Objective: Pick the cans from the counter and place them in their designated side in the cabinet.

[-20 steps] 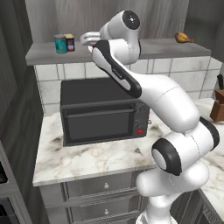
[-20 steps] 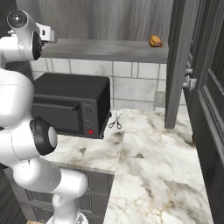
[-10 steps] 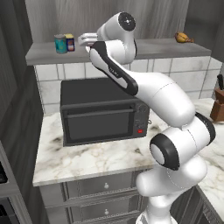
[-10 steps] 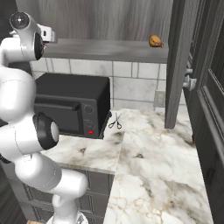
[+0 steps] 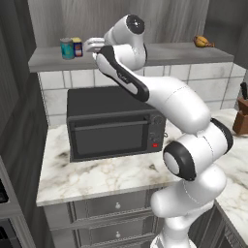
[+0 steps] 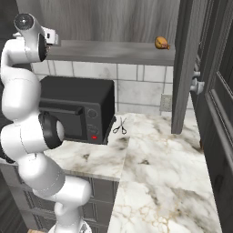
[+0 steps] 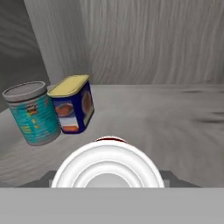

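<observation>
A: Status of the gripper (image 5: 88,46)?

B: It is raised to the cabinet (image 5: 160,53) shelf, a flat grey wood-grain board above the boxy black microwave (image 5: 114,123). In the hand view a round can top (image 7: 108,165) with white concentric rings and a red edge sits right between the fingers. The jaws appear pinched on this can; the finger pads are hidden behind it.

A: Position of the other can?

B: The yellow-topped can (image 7: 73,104), dark blue with rounded corners, stands upright on the shelf at far left. It is just beside a ribbed-rim teal can (image 7: 32,113).

A: Other items?

B: A lumpy brown-orange food item (image 6: 161,43) lies at the shelf's right end. Scissors (image 6: 120,126) rest on the veined marble counter (image 6: 154,168), right of the microwave.
</observation>
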